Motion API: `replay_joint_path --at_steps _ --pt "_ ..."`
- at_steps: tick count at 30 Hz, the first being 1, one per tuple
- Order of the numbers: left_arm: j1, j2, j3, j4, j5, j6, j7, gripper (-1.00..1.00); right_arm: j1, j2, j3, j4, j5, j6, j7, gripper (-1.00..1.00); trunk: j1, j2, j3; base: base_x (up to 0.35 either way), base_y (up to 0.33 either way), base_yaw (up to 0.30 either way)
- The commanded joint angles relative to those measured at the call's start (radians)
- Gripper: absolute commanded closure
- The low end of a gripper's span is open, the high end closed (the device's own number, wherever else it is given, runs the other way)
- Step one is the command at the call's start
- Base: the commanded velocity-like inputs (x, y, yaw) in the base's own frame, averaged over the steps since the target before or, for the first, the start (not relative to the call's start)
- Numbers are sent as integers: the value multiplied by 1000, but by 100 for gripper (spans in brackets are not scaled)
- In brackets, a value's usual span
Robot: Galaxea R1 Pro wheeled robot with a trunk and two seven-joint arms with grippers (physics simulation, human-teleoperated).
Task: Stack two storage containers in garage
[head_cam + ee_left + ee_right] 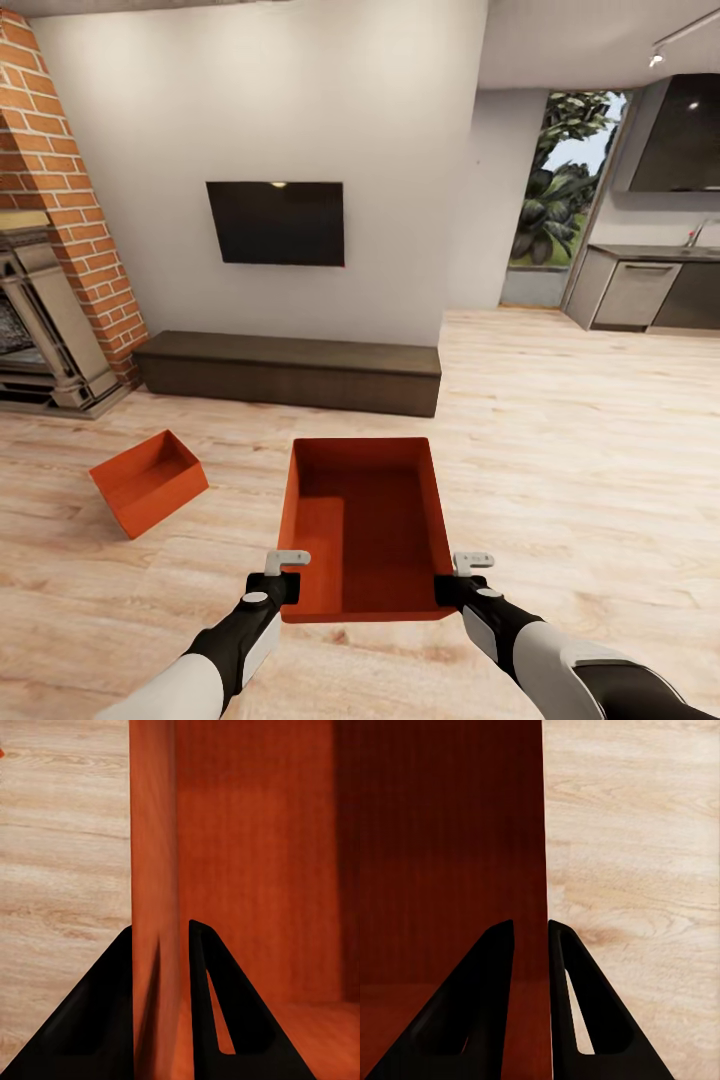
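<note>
near bin (365, 525) — orange-red, open, upright, held | second bin (150, 482) — tilted on wood floor (600, 450)

Black flat wall TV (275, 222) above long dark wooden bench (290, 370). Red brick fireplace (55, 200) beside it. Grey kitchen cabinets (640, 292) in the far corner.

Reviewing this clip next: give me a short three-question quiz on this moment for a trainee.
1. True or false: both grippers clamp walls of the same storage container.
2. Where does the second storage container sit? A) on the low TV bench B) on the wood floor near the fireplace C) inside the held one
3. Fill in: each gripper has one finger inside the bin and one ____.

Key
1. True: left gripper and right gripper pinch opposite long walls of the held container.
2. B: the second container lies tilted on the wood floor near the fireplace.
3. outside
</note>
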Motion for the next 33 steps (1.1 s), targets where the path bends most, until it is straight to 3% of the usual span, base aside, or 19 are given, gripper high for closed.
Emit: replay_joint_path --at_steps 1,33 --pt "-1 1 15 -5 -17 5 16 100 -1 1 -19 3 -1 -3 1 100 1 -2 0 0 0 0" --pt "-1 1 15 -5 -17 5 17 100 -1 1 -19 3 0 -2 1 100 1 -2 51 0 0 0"
